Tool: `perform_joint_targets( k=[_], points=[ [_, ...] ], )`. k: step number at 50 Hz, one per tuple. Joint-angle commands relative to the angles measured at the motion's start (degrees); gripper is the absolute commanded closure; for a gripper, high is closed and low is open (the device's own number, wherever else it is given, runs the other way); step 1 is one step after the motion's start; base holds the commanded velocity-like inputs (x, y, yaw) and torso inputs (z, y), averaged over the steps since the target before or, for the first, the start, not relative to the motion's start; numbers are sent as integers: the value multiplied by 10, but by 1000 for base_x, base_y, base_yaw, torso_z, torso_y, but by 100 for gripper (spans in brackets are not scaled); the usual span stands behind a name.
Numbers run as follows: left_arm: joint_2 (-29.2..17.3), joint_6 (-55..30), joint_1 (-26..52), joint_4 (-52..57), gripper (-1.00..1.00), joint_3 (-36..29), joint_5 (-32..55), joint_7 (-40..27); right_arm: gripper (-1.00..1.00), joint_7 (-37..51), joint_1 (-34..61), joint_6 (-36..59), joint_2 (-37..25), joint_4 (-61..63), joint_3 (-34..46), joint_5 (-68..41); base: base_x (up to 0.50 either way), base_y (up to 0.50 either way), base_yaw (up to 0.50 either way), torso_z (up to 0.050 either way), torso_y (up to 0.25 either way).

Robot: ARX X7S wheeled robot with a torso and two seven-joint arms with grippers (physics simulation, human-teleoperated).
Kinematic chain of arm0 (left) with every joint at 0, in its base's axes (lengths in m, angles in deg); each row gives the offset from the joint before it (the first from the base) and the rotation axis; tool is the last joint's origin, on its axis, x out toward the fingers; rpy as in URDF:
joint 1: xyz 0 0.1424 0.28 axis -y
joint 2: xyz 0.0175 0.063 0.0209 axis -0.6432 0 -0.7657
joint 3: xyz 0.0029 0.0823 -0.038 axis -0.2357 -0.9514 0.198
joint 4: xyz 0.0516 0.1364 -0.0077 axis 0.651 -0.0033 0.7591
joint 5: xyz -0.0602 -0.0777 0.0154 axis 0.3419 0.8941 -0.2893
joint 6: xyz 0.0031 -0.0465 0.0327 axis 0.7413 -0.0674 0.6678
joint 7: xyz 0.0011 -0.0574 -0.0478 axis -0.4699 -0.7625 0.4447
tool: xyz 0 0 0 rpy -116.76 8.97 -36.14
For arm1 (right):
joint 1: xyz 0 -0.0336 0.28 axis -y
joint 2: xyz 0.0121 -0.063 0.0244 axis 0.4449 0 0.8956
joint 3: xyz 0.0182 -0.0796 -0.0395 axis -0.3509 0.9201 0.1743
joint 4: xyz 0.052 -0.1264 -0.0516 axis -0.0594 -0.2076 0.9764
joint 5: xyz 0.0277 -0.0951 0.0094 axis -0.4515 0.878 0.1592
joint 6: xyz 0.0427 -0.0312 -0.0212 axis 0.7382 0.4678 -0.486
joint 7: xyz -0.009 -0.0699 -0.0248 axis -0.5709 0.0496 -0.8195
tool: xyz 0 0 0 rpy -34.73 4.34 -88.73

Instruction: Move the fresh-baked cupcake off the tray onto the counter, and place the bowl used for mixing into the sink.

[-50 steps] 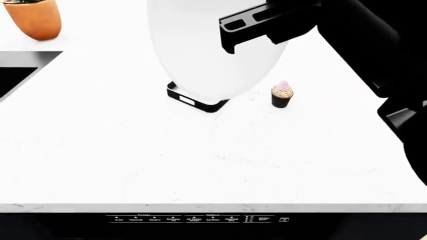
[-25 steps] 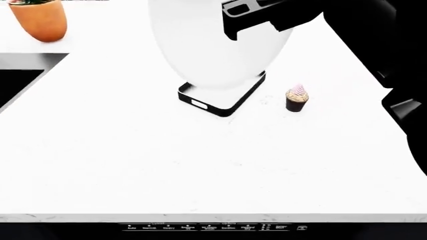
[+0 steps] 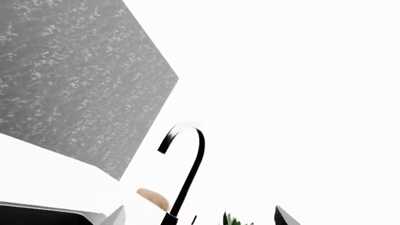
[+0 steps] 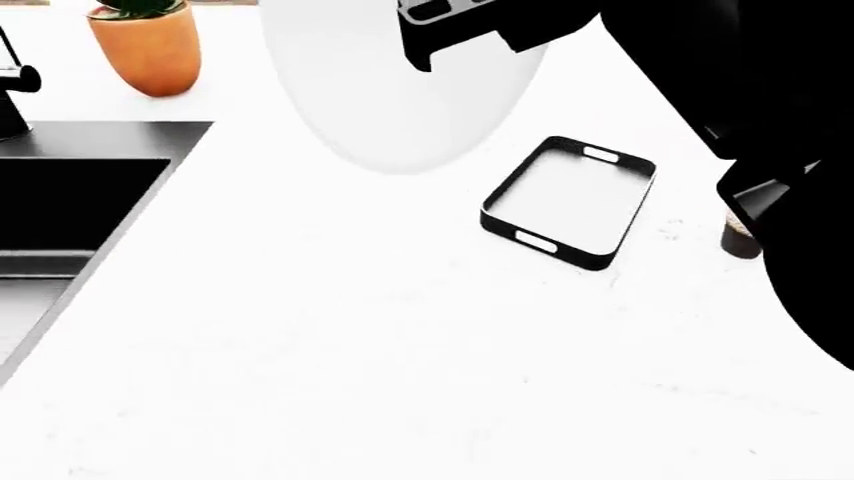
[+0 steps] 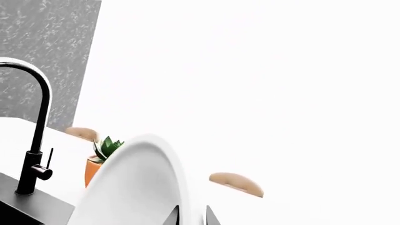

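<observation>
Far left: the sink [image 4: 67,200] is a deep black box sunk into the counter [image 4: 334,350], with a tall black tap [image 5: 34,136] standing at its back edge.
Plant: an orange pot [image 4: 144,45] with green leaves sits on the counter just behind the sink's far corner.
Bowl: the big white bowl [image 4: 387,90] is up in the air, tipped on its side, over the counter between the sink and the tray. It does not touch the counter.
Right claw: the black right claw [image 4: 447,25] is clamped on the bowl's top rim. From the right wrist view, the rim goes between its two fingers [image 5: 174,216].
Tray: the tray [image 4: 567,203] lies flat on the counter to the right of the bowl, turned at an angle. It is white inside with a black rim.
Cupcake: the cupcake [image 4: 738,238] stands on the counter just right of the tray, not on it. Only its dark wrapper and part of its tan top peek out from behind the black right arm.
Left claw: I cannot see it. The left wrist view shows the tap, a grey wall and bright white.
</observation>
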Motion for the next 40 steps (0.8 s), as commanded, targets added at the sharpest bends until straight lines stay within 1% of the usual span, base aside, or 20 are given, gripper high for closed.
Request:
perform_joint_targets(
  k=[1, 22, 40],
  points=[
    [-4, 30, -28, -1, -100, 1, -10, -7, 100, -4, 4, 11, 9, -10, 0, 11, 0, 500, 0, 0, 0],
    [-13, 49, -42, -4, -100, -13, -28, -19, 100, -10, -13, 6, 5, -1, -1, 22, 0, 500, 0, 0, 0],
    [-20, 63, -56, -4, -100, -12, -29, -28, 100, -4, -16, 1, -4, 12, -10, 14, 0, 500, 0, 0, 1]
  ],
)
